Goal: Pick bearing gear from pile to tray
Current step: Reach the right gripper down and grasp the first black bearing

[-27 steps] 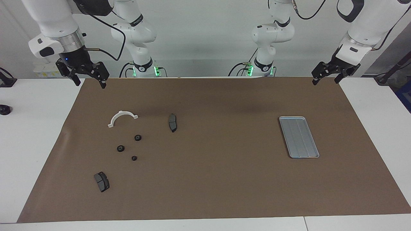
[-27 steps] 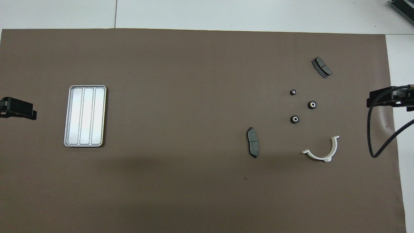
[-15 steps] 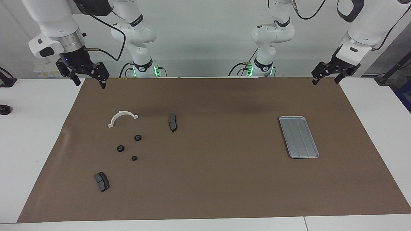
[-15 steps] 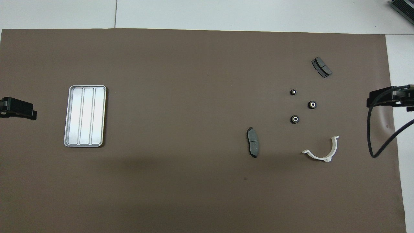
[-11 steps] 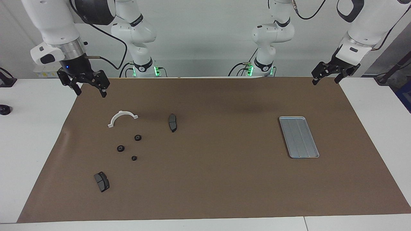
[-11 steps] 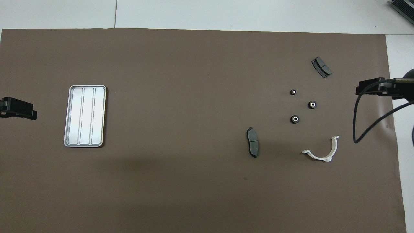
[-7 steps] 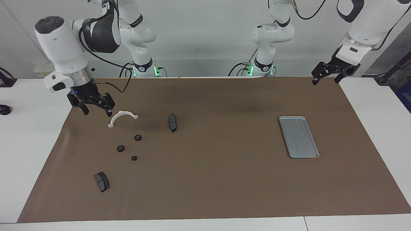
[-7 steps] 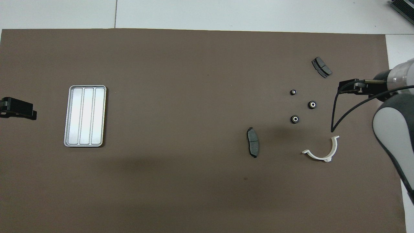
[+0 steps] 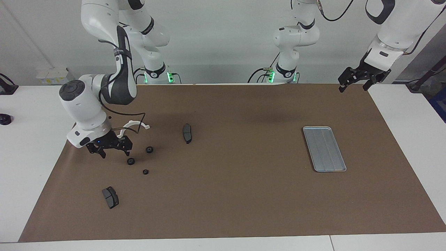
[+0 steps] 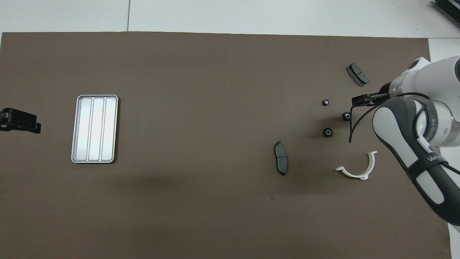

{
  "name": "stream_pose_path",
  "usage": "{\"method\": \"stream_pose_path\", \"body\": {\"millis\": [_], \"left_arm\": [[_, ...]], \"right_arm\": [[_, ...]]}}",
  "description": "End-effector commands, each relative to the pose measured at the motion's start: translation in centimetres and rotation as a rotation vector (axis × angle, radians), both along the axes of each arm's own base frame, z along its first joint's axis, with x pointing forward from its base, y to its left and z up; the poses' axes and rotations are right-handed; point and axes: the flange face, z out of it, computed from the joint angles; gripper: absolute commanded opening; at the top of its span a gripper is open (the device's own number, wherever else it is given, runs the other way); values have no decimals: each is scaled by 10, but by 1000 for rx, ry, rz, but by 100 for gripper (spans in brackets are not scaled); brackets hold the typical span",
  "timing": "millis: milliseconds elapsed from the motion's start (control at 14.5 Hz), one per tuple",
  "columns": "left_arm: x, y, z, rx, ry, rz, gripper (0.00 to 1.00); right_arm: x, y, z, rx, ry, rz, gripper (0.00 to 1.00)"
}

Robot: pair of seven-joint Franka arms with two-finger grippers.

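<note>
The right gripper (image 9: 111, 150) hangs low over the pile at the right arm's end of the table, fingers spread and grasping nothing, just beside the middle gear (image 9: 131, 161). It looks like a lineup: claw released so the fingers can drop either side of that tiny part.

Three gears sit loose on the brown mat (image 9: 223, 195), well apart from each other, which leaves room for fingers. The nearest gear (image 9: 149, 150) lies closest to the robots, the smallest gear (image 9: 145, 172) farthest. From overhead each is a black round disc with a pale centre.

Around them sit the white bracket (image 9: 136, 123), one brake pad (image 9: 187, 132) and another brake pad (image 9: 110, 197).

The tray (image 9: 324, 149), silver-grey and ribbed, holds no gear yet, toward the left arm's end. The left gripper (image 9: 354, 84) waits there, fingers apart, holding nothing.
</note>
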Motion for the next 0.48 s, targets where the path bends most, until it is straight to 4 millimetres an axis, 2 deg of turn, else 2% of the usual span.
{"method": "stream_pose_path", "body": {"millis": [0,275,413], "left_arm": [[-10,2,1,7,4,-5,100],[-10,2,1,7,4,-5,100],[-10,2,1,7,2,-5,100]], "right_arm": [[-5,7,-24,7,-9,84,100],[-13,7,-52,-12,-16,156,100],[-12,11,-59,-11,-18,160,87]]}}
